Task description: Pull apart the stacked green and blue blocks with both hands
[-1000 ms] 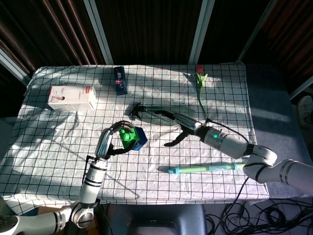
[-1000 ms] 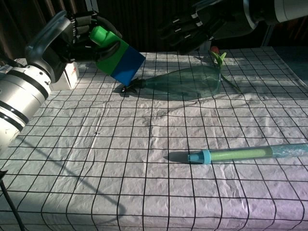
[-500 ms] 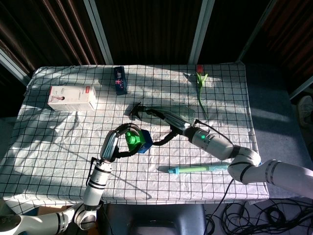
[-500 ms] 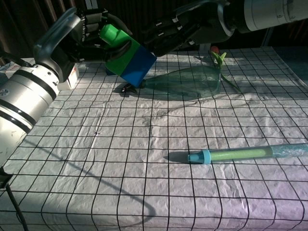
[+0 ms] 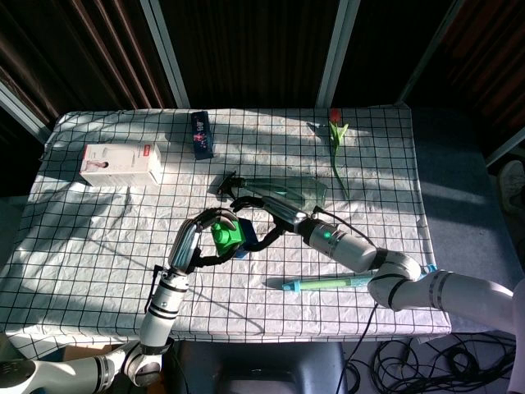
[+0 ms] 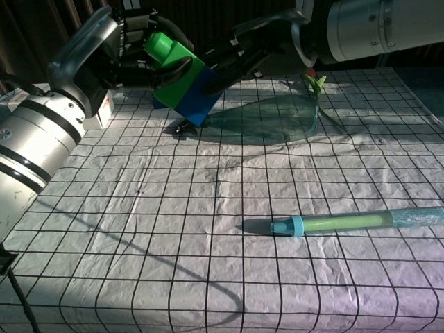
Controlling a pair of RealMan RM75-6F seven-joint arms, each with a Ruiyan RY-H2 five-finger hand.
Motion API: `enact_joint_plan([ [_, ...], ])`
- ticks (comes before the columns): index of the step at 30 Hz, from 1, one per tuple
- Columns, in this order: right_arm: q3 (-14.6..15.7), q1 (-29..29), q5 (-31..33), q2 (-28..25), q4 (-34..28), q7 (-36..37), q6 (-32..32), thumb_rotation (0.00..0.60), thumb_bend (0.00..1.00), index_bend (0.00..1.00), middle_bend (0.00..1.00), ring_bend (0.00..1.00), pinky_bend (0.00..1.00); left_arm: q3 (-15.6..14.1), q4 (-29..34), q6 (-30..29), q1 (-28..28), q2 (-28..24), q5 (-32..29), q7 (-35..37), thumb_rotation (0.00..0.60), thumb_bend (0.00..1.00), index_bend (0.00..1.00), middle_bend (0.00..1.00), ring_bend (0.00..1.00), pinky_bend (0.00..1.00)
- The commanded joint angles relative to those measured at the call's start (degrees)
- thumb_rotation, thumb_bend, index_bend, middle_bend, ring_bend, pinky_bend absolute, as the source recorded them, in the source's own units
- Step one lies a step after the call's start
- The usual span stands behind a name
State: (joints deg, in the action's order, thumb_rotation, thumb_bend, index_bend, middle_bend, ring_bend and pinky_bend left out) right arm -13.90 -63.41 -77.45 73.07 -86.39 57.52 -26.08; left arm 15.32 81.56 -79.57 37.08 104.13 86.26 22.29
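The stacked pair sits held up off the bench, a bit left of centre in the head view: the green plastic block [image 6: 168, 64] with its round stud on top, still joined to the blue plastic block [image 6: 200, 97] under it. The left hand [image 6: 118, 48] has its fingers wrapped round the green half, gripping it. The right hand [image 6: 232, 59] comes in from the right with its dark fingers on the blue half; looks like they're curled round it, but can't tell for sure how firm that hold is. Behind them on the checked white cloth of the bench [image 6: 173, 243] lies a clear green plastic bottle [image 6: 274, 119] on its side. Nearer the lower right of the frame there's a teal and green pen-like tube [image 6: 347, 222], and up at the back right a red tulip with a green stem [image 5: 336, 139]. White box [image 5: 120, 164] in the upper left, a small dark blue box [image 5: 201, 134] beside it.
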Motion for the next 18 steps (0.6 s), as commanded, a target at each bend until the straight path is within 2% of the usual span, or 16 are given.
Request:
enact_joint_plan([
  [1, -0.6, 0.4, 1.1, 0.9, 0.1, -0.8, -0.4, 0.6, 0.1, 0.38, 0.32, 0.25, 0.02, 0.1, 0.0, 0.2, 0.1, 0.1, -0.1, 0.0, 0.6, 0.67, 0.75, 0.83, 0.66, 0.69],
  [8, -1.3, 0.6, 1.4, 1.4, -0.1, -2.1, 0.1, 0.6, 0.18, 0.62, 0.48, 0.42, 0.05, 1.1, 0.2, 0.9, 0.6, -0.7, -0.6, 0.9, 0.6, 0.67, 0.75, 0.83, 0.66, 0.69],
  [18, -2.2, 1.7, 2.8, 1.5, 0.0, -5.2, -0.7, 0.6, 0.31, 0.85, 0.66, 0.57, 0.12, 1.8, 1.4, 1.0, 0.8, -2.4, -0.9, 1.9, 0.6, 0.67, 0.75, 0.83, 0.66, 0.69],
])
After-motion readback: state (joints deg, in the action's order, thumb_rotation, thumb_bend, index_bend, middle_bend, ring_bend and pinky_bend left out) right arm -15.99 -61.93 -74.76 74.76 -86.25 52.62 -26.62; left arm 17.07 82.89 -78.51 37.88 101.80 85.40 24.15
